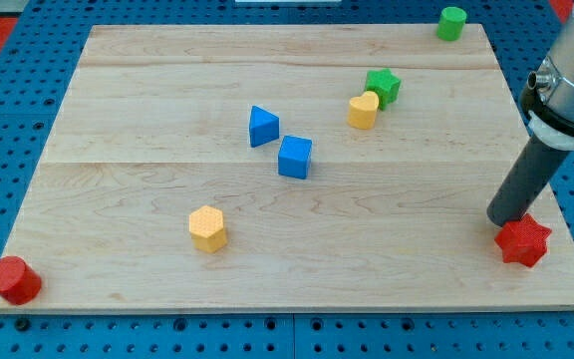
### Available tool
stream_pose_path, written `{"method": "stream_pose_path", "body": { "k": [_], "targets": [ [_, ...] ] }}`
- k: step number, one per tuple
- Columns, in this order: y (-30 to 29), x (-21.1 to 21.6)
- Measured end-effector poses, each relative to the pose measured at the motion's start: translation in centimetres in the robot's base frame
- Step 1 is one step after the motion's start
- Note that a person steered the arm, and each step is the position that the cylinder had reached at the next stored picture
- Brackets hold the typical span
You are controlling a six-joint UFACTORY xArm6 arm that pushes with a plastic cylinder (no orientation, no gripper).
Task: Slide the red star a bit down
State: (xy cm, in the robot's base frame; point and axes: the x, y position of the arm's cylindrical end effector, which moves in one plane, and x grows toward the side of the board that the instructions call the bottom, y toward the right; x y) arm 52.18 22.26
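Note:
The red star (523, 241) lies near the board's bottom right corner. My tip (503, 221) rests on the board just above and left of the star, touching or almost touching its upper left edge. The dark rod rises from there to the view's upper right.
A red cylinder (13, 280) sits at the bottom left corner. A yellow hexagon (208, 228) lies lower left of centre. A blue triangle (262, 127) and blue cube (295, 157) sit mid-board. A yellow heart (363, 111) touches a green star (383, 86). A green cylinder (451, 23) stands top right.

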Motion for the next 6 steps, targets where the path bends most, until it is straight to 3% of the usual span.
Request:
{"method": "stream_pose_path", "body": {
  "k": [2, 4, 6],
  "targets": [
    [2.4, -2.6],
    [2.4, -0.6],
    [-1.1, 1.0]
  ]
}}
